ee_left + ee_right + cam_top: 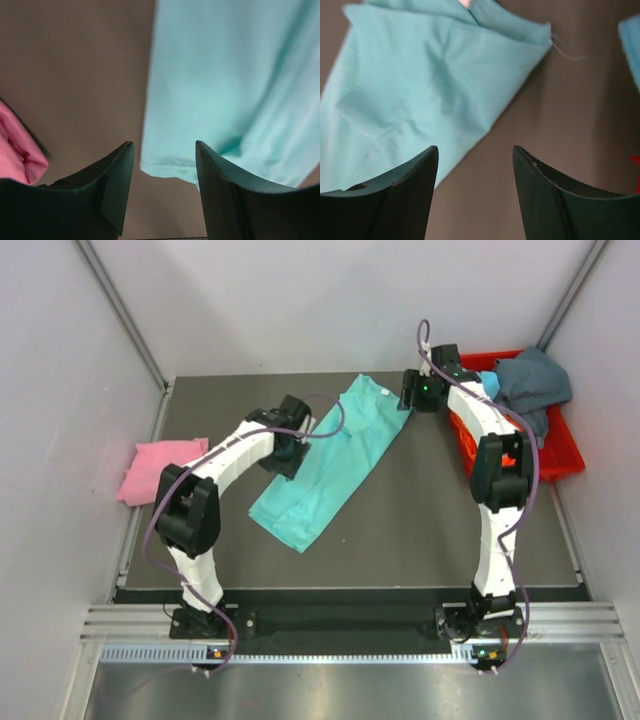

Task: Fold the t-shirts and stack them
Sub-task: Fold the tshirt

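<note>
- The teal soft cloth t-shirt (335,465) lies flat on the dark table (430,525) as a long narrow strip, roughly mid-table. It is well apart from the pink folded cloth shirt (160,470) at the left edge and from the red plastic bin (562,465) on the right.
- Its long axis runs diagonally. The far end points toward the right gripper (415,392) and the near end toward the table's middle front. The far end is the neck.
- The left gripper (162,147) hangs over the strip's long left edge, jaws partly apart with nothing between them.
- The right gripper (475,150) hovers beside the far corner, likewise parted and empty.
- Risk: a pinch at the left edge may catch only the top layer, which would peel the strip open.
- Risk: the right fingers sit mostly over bare table, so closing there could miss the cloth.
- Risk: if the two ends are lifted unevenly, the next fold would probably come out skewed.
</note>
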Robot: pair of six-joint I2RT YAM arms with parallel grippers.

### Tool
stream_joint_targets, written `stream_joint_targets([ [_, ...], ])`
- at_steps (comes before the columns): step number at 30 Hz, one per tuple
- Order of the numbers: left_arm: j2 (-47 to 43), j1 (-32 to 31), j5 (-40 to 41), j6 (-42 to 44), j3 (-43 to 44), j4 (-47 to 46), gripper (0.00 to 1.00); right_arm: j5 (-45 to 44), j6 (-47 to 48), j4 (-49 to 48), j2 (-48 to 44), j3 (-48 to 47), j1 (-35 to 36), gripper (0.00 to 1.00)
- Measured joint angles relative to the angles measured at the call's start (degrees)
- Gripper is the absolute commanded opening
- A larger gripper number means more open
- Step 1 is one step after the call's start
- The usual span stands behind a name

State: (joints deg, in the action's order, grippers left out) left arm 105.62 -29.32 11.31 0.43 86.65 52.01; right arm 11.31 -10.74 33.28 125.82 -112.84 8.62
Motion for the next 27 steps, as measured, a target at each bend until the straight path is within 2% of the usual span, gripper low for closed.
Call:
stream_joint_targets([
  [4, 2.3, 7.9, -1.9, -0.9, 1.1, -0.1, 0.58, 0.4, -1.4, 1.3, 3.5, 1.5, -1.7, 0.61],
  [7, 3.8, 11.1, -3.5, -1.4, 1.4, 0.2, 0.58, 0.5, -1.9, 1.4, 6.5, 1.4, -2.8, 0.61],
  [12, 6.1, 11.6, -7.5, -1.9, 1.4, 0.8, 0.58, 1.4, -2.5, 0.5, 9.8, -1.9, -3.9, 0.61],
  [19, 9.2, 12.4, -10.6, -2.1, 1.0, 1.7, 0.51, 3.1, -3.6, -1.5, 13.3, -5.9, -4.4, 0.57],
  [21, 9.6, 12.7, -11.1, -2.2, 0.5, 1.9, 0.45, 4.0, -4.2, -2.6, 14.3, -7.0, -4.4, 0.48],
  [22, 9.7, 12.8, -11.4, -2.3, 0.2, 2.1, 0.43, 4.6, -4.5, -2.8, 14.7, -7.5, -4.4, 0.41],
  [23, 9.8, 12.9, -11.6, -2.3, 0.0, 2.2, 0.40, 5.1, -4.8, -3.2, 15.3, -7.9, -4.4, 0.30],
  [24, 9.8, 13.0, -11.9, -2.4, -0.3, 2.2, 0.32, 5.7, -5.0, -3.7, 15.9, -8.4, -4.4, 0.25],
  [25, 9.9, 13.0, -12.0, -2.5, -0.6, 2.2, 0.28, 6.0, -5.4, -3.9, 16.5, -9.0, -4.4, 0.16],
  [26, 10.0, 13.0, -12.2, -2.6, -0.8, 2.2, 0.23, 6.8, -5.8, -4.4, 17.0, -9.3, -4.4, 0.11],
  [27, 10.1, 13.0, -12.3, -2.6, -1.1, 2.2, 0.13, 6.9, -6.3, -4.5, 17.4, -9.7, -4.3, 0.07],
])
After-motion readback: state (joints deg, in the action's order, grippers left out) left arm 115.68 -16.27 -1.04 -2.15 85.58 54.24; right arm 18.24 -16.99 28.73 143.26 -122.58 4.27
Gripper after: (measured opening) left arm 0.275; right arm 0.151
